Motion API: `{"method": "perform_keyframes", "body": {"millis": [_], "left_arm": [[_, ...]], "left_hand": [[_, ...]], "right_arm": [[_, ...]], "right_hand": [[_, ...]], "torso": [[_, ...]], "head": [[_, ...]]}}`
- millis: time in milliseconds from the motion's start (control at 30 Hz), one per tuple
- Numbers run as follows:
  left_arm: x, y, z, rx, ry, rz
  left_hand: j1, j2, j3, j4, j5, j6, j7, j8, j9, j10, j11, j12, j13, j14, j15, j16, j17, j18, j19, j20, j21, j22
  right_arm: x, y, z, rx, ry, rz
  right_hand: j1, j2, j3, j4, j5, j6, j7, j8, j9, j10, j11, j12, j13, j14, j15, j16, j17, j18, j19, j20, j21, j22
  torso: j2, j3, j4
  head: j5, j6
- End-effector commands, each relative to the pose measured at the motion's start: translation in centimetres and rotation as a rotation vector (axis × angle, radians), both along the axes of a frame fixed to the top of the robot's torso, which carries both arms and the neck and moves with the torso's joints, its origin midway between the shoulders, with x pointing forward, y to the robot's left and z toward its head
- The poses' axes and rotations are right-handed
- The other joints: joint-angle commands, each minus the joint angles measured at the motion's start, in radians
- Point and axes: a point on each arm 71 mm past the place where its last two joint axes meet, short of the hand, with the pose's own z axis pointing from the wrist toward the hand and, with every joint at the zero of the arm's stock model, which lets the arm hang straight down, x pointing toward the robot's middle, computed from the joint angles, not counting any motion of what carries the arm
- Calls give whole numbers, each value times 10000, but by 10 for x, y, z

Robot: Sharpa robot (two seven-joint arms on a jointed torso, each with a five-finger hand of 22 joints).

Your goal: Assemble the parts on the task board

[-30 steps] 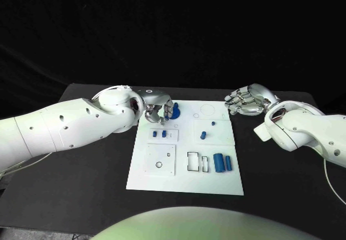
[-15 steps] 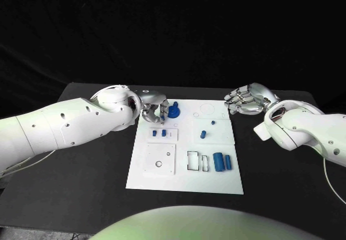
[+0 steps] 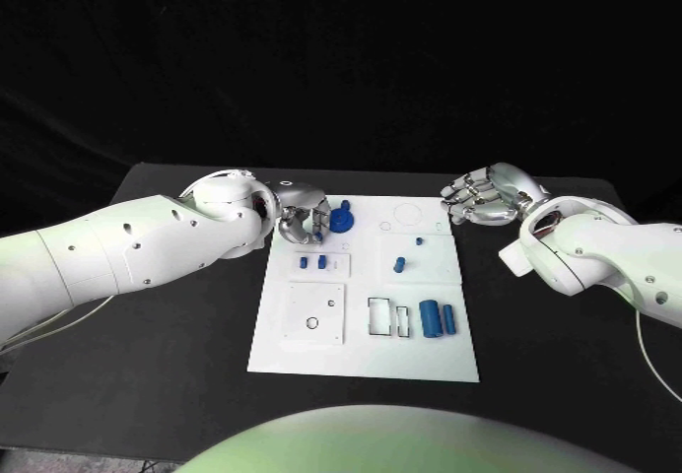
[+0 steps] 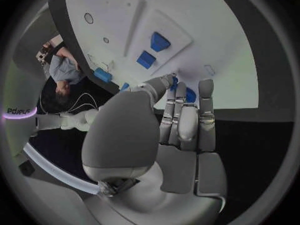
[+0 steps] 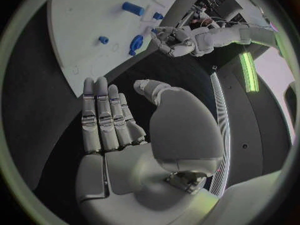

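Here the left hand point(image 3: 303, 219) sits at the far left corner of the white task board point(image 3: 367, 360), its fingers closed around a blue part point(image 3: 343, 217) (partly hidden by them). The right hand point(image 3: 488, 195) hangs off the board's far right corner over the black table point(image 3: 170, 345), holding nothing, fingers loosely apart. Other blue parts point(image 3: 440, 320) lie near the board's right edge.

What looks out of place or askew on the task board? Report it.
Nothing stands out. The task board lies flat and square on the black table, and its small blue parts sit tidily. The left robot hand is at a blue part at the board's far left corner; the right robot hand hangs empty beside the board.
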Motion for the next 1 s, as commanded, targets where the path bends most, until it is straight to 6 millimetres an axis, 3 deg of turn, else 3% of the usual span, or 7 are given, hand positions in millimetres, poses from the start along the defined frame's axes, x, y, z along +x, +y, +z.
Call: {"method": "perform_keyframes", "body": {"millis": [33,1000], "left_arm": [[-2,-2,-2,-23,373,-163],[-1,-2,-7,172,836,-168]], "left_hand": [[-80,-16,17,-49,6,36,-11,-43,17,88,2,-46,-12,-90,6,-20,-17,-3,-74,-7,-65,359],[-99,-11,25,-71,4,34,2,-78,25,85,16,-84,-15,-131,15,-34,-69,7,-131,-1,-131,346]], "right_arm": [[0,1,0,-5,-47,132],[0,1,0,-7,-39,136]], "right_hand": [[-49,61,20,-56,56,-54,161,36,-13,-34,45,-26,-17,-2,35,-34,-11,112,18,60,-66,-19],[-49,61,20,-56,56,-54,161,36,-13,-34,45,-26,-17,-2,35,-34,-11,112,18,60,-66,-19]], "torso": [[1,5,-1],[-2,5,-2]], "head": [[-4,1],[28,1]]}}
